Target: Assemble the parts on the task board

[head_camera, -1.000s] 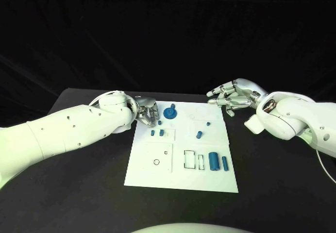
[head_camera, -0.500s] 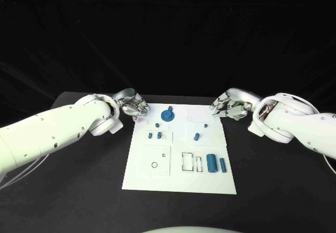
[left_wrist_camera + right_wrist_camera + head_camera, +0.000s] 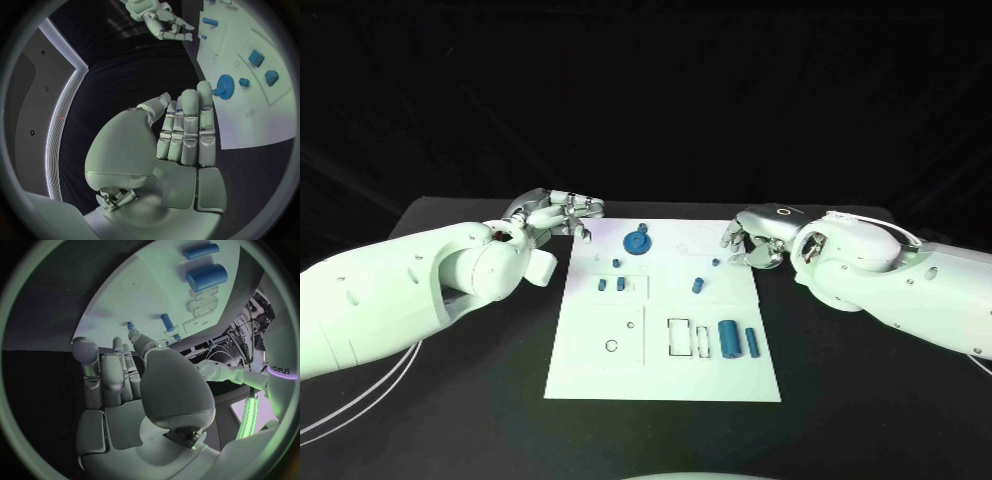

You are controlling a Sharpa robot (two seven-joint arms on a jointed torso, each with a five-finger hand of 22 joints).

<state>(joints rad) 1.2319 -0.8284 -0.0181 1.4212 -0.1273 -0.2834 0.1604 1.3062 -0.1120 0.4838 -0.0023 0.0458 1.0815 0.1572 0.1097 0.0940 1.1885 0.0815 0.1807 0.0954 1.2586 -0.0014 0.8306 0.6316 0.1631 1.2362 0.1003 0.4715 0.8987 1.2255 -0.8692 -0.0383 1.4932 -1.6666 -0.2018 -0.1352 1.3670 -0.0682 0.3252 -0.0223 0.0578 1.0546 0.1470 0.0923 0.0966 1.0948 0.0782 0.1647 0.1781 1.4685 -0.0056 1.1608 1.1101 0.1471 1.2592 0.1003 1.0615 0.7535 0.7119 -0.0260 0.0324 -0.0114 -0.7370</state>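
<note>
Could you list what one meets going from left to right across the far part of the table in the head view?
Left hand → blue gear standing on the task board → small blue peg → right hand.

The left arm comes in low from the left, its robot hand (image 3: 557, 212) raised near the far left, fingers (image 3: 187, 125) laid straight and close together, holding nothing. The right arm reaches in from the right; its robot hand (image 3: 750, 240) has the fingers (image 3: 106, 375) side by side, thumb stretched forward, empty.
</note>
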